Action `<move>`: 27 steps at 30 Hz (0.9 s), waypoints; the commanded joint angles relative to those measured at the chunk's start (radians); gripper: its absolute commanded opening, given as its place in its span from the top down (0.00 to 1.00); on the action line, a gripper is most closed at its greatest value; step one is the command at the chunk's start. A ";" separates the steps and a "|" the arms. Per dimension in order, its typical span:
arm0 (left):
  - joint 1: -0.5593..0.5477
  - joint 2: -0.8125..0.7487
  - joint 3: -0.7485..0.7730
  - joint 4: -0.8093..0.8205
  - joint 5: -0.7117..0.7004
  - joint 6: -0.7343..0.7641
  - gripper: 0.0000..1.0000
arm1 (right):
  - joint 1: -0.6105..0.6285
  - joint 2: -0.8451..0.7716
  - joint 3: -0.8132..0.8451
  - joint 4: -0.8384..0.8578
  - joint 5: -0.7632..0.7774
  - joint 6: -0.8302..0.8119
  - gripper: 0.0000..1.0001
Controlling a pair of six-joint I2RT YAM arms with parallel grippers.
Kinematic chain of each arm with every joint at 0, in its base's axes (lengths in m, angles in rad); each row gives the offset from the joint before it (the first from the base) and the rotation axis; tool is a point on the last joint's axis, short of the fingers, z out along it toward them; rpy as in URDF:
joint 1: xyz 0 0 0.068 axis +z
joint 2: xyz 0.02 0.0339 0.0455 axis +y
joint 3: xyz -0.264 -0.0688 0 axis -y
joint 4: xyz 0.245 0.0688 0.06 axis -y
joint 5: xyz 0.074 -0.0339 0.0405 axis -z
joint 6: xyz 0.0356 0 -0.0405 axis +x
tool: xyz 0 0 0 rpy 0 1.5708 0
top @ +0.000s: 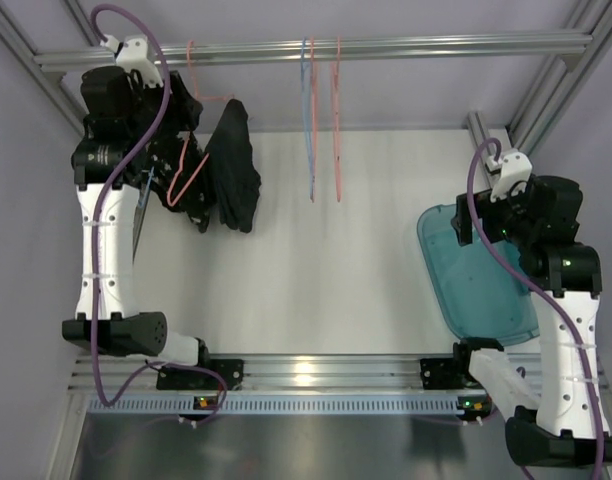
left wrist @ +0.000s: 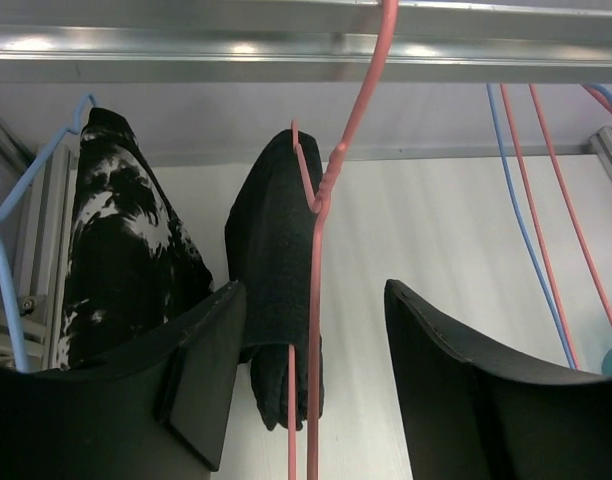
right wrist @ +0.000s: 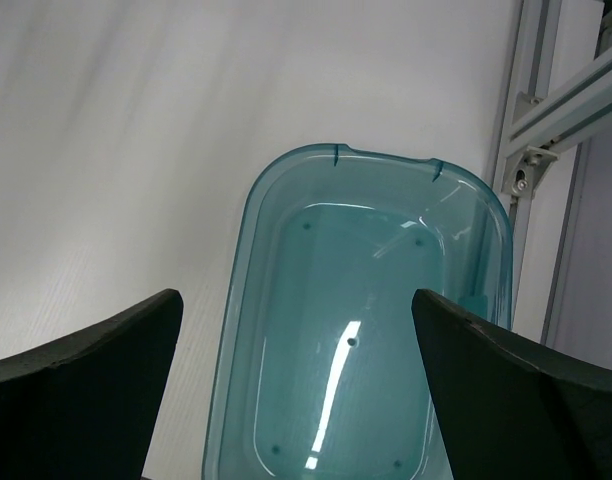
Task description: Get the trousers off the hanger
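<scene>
The left jaws hide the lower part of the printed trousers [left wrist: 121, 240].

Bright, even overhead light is flooding the white table [top: 316, 290]. Glare is streaking the teal bin [right wrist: 336, 380] and front rail [top: 306, 372]. Wrist views are looking slightly soft.

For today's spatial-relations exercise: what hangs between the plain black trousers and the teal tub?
Top view: between the plain black trousers and teal tub, a blue hanger and two pink hangers hang empty from the rail.
</scene>
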 commanded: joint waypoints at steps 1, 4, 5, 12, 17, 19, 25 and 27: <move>-0.001 0.022 0.011 0.109 0.011 -0.010 0.38 | 0.012 0.000 -0.003 0.061 0.010 0.000 0.01; -0.001 0.033 -0.027 0.154 0.016 -0.007 0.39 | 0.012 -0.006 -0.011 0.061 0.016 -0.003 0.01; -0.001 0.035 -0.038 0.166 0.020 -0.007 0.39 | 0.012 -0.006 -0.016 0.059 0.017 -0.005 0.01; -0.001 0.051 -0.095 0.274 0.045 -0.024 0.48 | 0.012 -0.016 -0.034 0.064 0.025 0.000 0.01; -0.001 0.090 -0.078 0.277 0.045 -0.024 0.58 | 0.012 -0.028 -0.057 0.064 0.022 0.004 0.01; -0.001 0.099 -0.075 0.280 0.051 -0.025 0.61 | 0.012 -0.026 -0.054 0.061 0.028 0.000 0.01; -0.002 0.102 -0.075 0.301 0.050 -0.022 0.81 | 0.012 -0.026 -0.043 0.061 0.031 -0.002 0.01; -0.004 0.096 -0.079 0.320 0.066 -0.025 0.91 | 0.012 -0.026 -0.045 0.059 0.031 0.006 0.01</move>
